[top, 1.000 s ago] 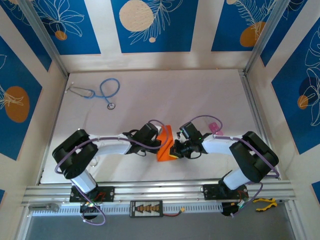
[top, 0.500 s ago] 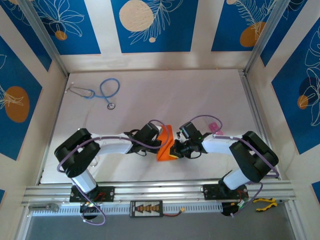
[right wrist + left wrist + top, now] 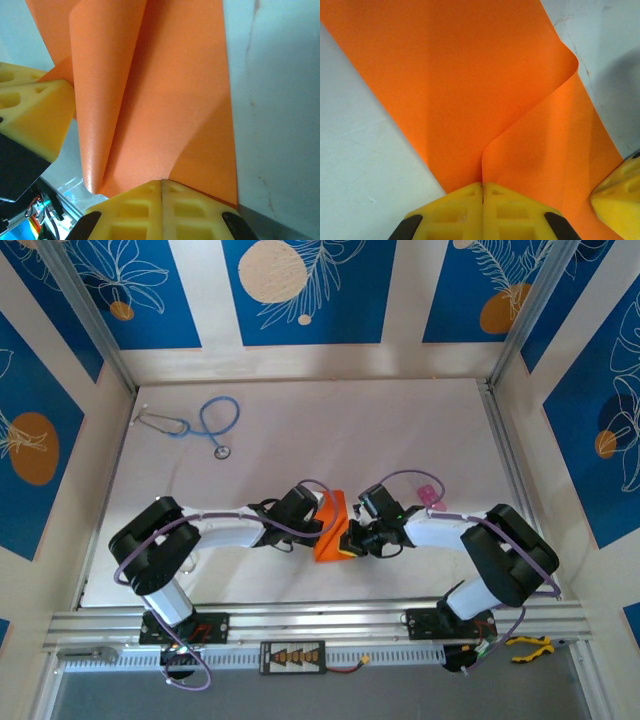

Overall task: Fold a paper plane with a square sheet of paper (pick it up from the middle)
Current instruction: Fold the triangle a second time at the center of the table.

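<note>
Square sheet of paper (image 3: 470, 75): thin, light, limp.
Edges are pinched by left end effector (image 3: 482, 187) and right end effector (image 3: 161, 182), both closed; edge grips judged safest.

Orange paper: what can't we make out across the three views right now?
Top external: orange paper is too small to count creases.
Left wrist: paper runs off the top edge; shut left claw covers the pinched part.
Right wrist: paper cut off at top; shut right claw hides its lower edge.
Top external: pink thing beside the right arm, too small to identify.
</note>
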{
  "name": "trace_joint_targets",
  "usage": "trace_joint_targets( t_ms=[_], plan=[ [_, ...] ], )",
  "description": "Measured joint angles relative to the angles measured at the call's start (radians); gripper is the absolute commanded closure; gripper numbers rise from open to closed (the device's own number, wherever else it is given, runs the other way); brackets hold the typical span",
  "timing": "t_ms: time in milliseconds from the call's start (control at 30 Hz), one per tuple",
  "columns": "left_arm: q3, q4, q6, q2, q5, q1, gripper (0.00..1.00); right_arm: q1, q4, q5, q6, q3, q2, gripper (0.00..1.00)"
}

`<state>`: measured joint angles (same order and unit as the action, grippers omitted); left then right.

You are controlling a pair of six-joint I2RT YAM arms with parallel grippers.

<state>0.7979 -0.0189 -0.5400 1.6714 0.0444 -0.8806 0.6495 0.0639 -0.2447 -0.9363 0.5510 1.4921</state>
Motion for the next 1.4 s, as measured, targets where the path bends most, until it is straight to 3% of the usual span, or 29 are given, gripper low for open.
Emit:
trace_joint_targets(
  t_ms=[1400],
  plan=[
    [0.017, 0.000, 0.026, 0.002, -0.001, 0.008, 1.00, 0.003, 0.027, 0.008, 0.012, 0.032, 0.031, 1.00]
  ],
)
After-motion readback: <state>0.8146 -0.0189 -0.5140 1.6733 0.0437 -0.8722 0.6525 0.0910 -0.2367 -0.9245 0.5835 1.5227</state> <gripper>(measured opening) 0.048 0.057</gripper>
